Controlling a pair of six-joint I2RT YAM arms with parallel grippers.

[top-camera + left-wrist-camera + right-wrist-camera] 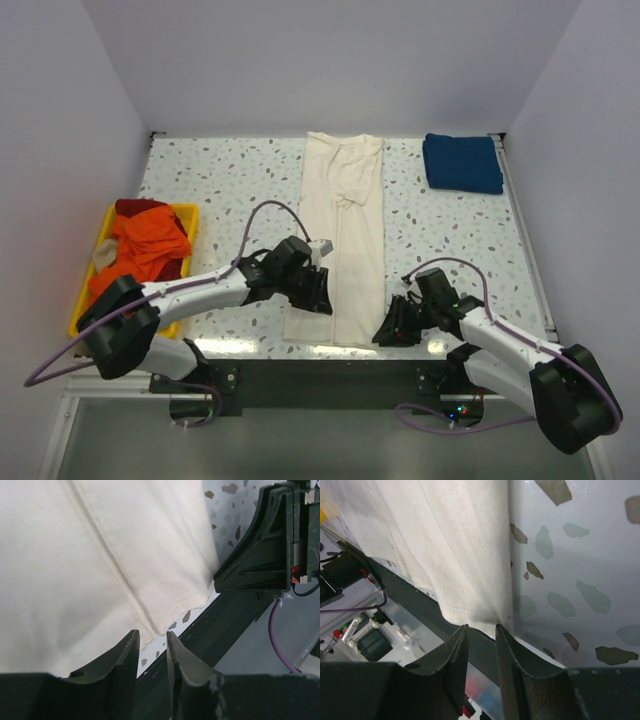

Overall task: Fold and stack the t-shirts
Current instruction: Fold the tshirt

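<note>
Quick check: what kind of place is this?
Probably a lab test cell: a speckled tabletop boxed in by plain white walls, two robot arms bolted at its near edge, and a yellow tray of t-shirts.

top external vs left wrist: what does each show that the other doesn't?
Top external only: a folded dark blue t-shirt at the far right, the yellow tray holding an orange t-shirt on the left, and both arms whole. Left wrist only: the hem stitching at the cream trousers' near corner, and the narrow gap between the left gripper fingers just short of that corner. Both: the cream trousers and the speckled table.
</note>
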